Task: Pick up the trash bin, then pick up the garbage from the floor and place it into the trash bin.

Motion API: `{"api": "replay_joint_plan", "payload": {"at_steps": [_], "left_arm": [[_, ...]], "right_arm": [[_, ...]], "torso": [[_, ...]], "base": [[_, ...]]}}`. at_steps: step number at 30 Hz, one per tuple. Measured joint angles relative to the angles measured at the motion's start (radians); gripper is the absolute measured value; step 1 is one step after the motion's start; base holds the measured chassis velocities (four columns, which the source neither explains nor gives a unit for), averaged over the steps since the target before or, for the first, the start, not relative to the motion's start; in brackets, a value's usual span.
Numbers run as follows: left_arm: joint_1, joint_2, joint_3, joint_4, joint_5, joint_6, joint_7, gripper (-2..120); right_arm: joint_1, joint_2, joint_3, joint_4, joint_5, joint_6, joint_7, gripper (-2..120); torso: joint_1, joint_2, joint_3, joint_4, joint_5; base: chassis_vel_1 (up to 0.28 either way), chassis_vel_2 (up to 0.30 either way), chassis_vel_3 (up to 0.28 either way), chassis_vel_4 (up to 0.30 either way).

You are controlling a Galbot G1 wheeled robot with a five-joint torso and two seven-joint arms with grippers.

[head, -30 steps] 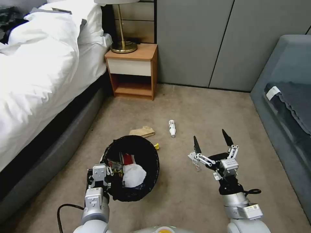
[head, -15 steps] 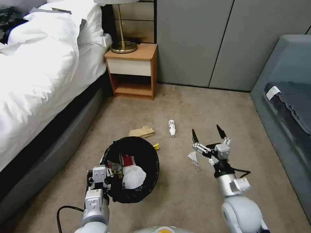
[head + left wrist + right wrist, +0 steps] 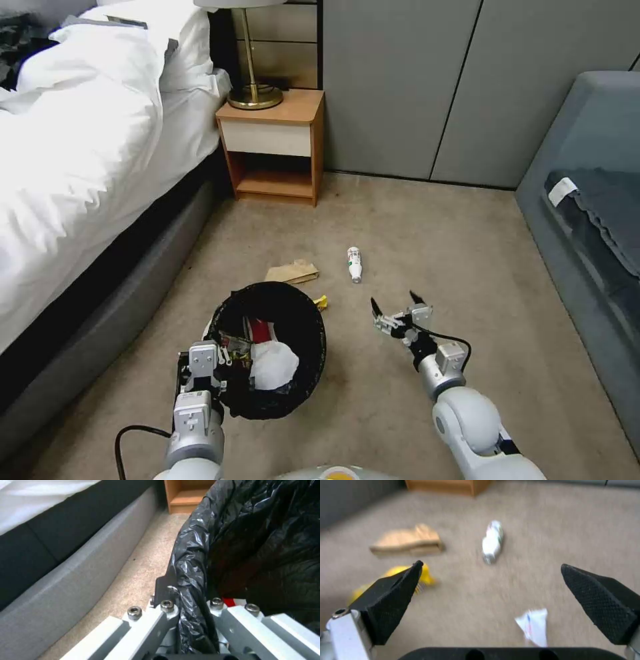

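The trash bin [image 3: 319, 333], round with a black bag liner [image 3: 193, 542], hangs tilted at the lower left, and my left gripper [image 3: 212, 365] is shut on its near rim. Tissue and red-and-white litter lie inside it. My right gripper [image 3: 393, 300] is open and low over the carpet, right of the bin. In the right wrist view its wide-spread fingers [image 3: 386, 597] frame a small white wrapper [image 3: 533, 626] just below them. Beyond lie a small plastic bottle [image 3: 354, 264] [image 3: 492, 542], a brown paper bag [image 3: 292, 271] [image 3: 408, 542] and a yellow wrapper [image 3: 322, 302] [image 3: 420, 578].
A bed [image 3: 80, 167] with a grey base runs along the left. A wooden nightstand [image 3: 273, 143] with a brass lamp stands at the back. A grey sofa [image 3: 587, 220] lines the right. Open carpet lies between them.
My right arm has swung down and leftward, bringing its open gripper close to the floor over the white wrapper. The left gripper and the bin have barely moved.
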Motion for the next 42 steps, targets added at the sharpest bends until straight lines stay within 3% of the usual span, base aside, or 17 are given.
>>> {"api": "replay_joint_plan", "payload": {"at_steps": [7,22,37,42], "left_arm": [[-0.003,0.004,-0.005,0.001,-0.005,0.004,0.000,1],[0.004,0.007,-0.011,0.000,-0.009,0.005,0.000,1],[0.015,0.000,-0.010,-0.005,0.001,0.000,-0.001,1],[0.020,0.000,-0.008,-0.005,0.003,-0.006,-0.002,1]], "right_arm": [[0.106,-0.008,0.026,-0.188,0.001,-0.015,-0.070,100],[0.243,0.002,0.051,-0.417,-0.015,0.015,-0.097,100],[0.244,0.024,0.054,-0.514,-0.057,0.048,-0.096,100],[0.244,0.028,0.058,-0.545,-0.077,0.062,-0.096,90]], "torso": [[0.000,0.000,0.000,0.0000,-0.0001],[0.000,0.000,0.000,0.0000,-0.0001],[0.000,0.000,0.000,0.0000,-0.0001],[0.000,0.000,0.000,0.0000,-0.0001]], "base": [[0.000,0.000,0.000,0.000],[0.000,0.000,0.000,0.000],[0.000,0.000,0.000,0.000],[0.000,0.000,0.000,0.000]]}}
